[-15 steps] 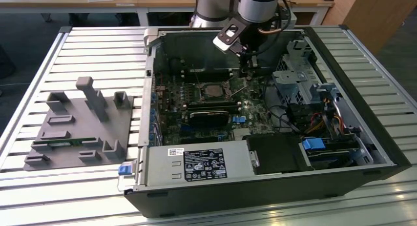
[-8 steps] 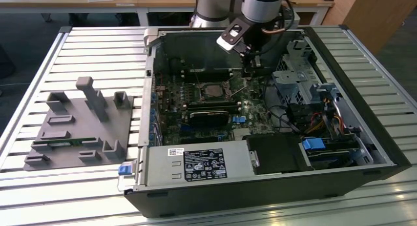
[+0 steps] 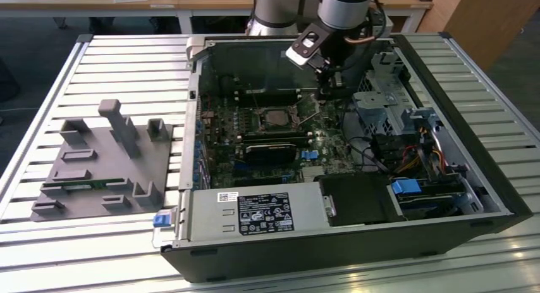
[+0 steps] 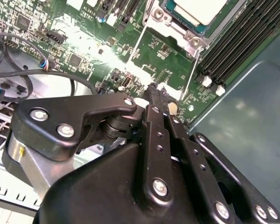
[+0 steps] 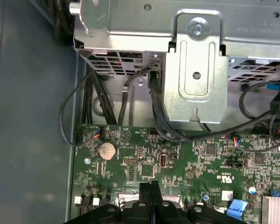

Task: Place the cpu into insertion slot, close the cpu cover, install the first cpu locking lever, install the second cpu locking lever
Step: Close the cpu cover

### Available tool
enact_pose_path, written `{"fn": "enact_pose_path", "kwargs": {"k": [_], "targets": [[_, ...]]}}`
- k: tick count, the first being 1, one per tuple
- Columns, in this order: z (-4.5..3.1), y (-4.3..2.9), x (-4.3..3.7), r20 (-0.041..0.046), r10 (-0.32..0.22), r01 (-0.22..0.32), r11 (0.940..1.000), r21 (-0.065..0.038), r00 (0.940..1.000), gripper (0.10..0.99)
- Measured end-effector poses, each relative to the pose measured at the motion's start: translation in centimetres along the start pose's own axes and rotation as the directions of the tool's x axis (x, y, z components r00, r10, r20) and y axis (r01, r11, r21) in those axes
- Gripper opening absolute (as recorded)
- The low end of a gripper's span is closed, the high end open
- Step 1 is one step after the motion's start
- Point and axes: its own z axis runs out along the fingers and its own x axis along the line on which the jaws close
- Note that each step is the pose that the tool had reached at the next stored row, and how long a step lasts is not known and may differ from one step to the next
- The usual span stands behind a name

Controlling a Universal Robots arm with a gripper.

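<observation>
The cpu (image 4: 199, 9) shows its silver-grey top inside the insertion slot (image 3: 274, 119) on the green motherboard (image 5: 186, 161). The silvery cpu cover (image 4: 168, 15) frames it and looks lowered, though I cannot tell if it lies fully flat. Two thin metal locking levers (image 4: 137, 43) (image 4: 192, 67) stick out slantwise beside the socket. My gripper (image 4: 154, 89) is shut with nothing between its black fingers (image 5: 144, 189). It hangs low over the board beside the socket, toward the exterior view's right (image 3: 324, 98).
The open computer case (image 3: 472, 179) lies on a slatted table. A metal drive bracket (image 5: 196, 70), black cables (image 5: 156, 112) and a coin battery (image 5: 106, 150) lie beyond the fingertips. Memory slots (image 4: 242, 35) flank the socket. A grey fixture (image 3: 105, 163) stands on the exterior view's left.
</observation>
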Motion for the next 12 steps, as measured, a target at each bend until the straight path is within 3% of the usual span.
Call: {"fn": "enact_pose_path", "kwargs": {"k": [12], "targets": [[0.22,1.14,0.09,0.0009,0.000,0.000,1.0000,0.008,1.0000,0.122]]}}
